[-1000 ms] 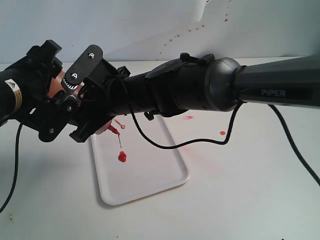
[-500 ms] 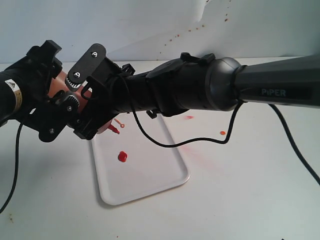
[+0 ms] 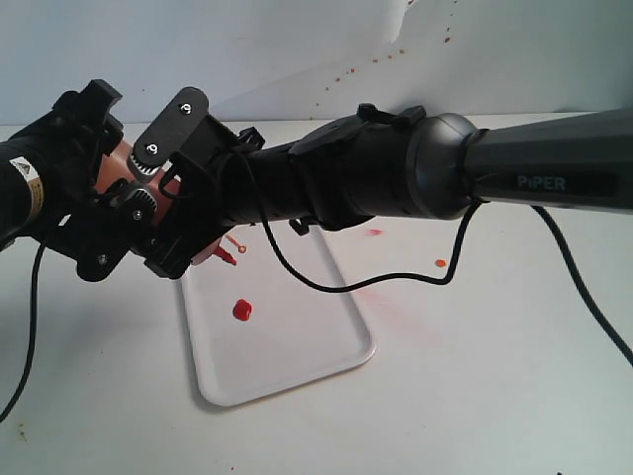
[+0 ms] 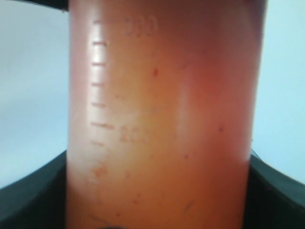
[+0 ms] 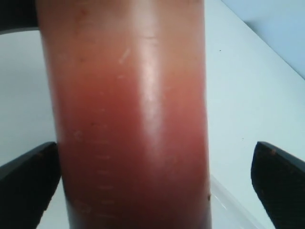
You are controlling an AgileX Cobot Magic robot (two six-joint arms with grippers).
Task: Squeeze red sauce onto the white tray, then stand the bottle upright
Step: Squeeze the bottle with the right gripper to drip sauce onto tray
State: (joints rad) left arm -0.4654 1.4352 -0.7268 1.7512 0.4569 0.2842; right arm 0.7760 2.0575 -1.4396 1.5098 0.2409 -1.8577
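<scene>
Orange-tinted plastic filled the left wrist view: the bottle (image 4: 162, 119) ran between the left fingers (image 4: 28, 198), with its moulded graduation marks (image 4: 102, 86) and a blurred "200" facing the camera. One black finger pressed against each side of the bottle, so this pair was closed on it and held it.

From the right wrist view the same bottle passed between the right fingers (image 5: 279, 183), paler at one end and shading to deep red at the other. One finger touched the bottle's wall. The other stood well apart from it, with bare white tabletop (image 5: 228, 95) showing in the gap. This pair was spread wide and gripped nothing.

Seen from the exterior view, the two pairs met from opposite sides, and the bottle's orange body showed only in slivers between them. The bottle was tilted, and its red nozzle (image 3: 226, 256) poked out below the right fingers, pointing down, with the small cap (image 3: 241, 248) just beside it. The white tray (image 3: 307, 336) lay on the tabletop beneath the right fingers. The red sauce (image 3: 241, 310), a small glossy round blob, sat on the tray below the nozzle, apart from it and from both pairs of fingers. Past the tray, well away from the fingers, a faint pink smear (image 3: 374, 233) and an orange spot (image 3: 440, 263) marked the tabletop. A black cable (image 3: 326, 287) drooped from the right arm over the tray.
</scene>
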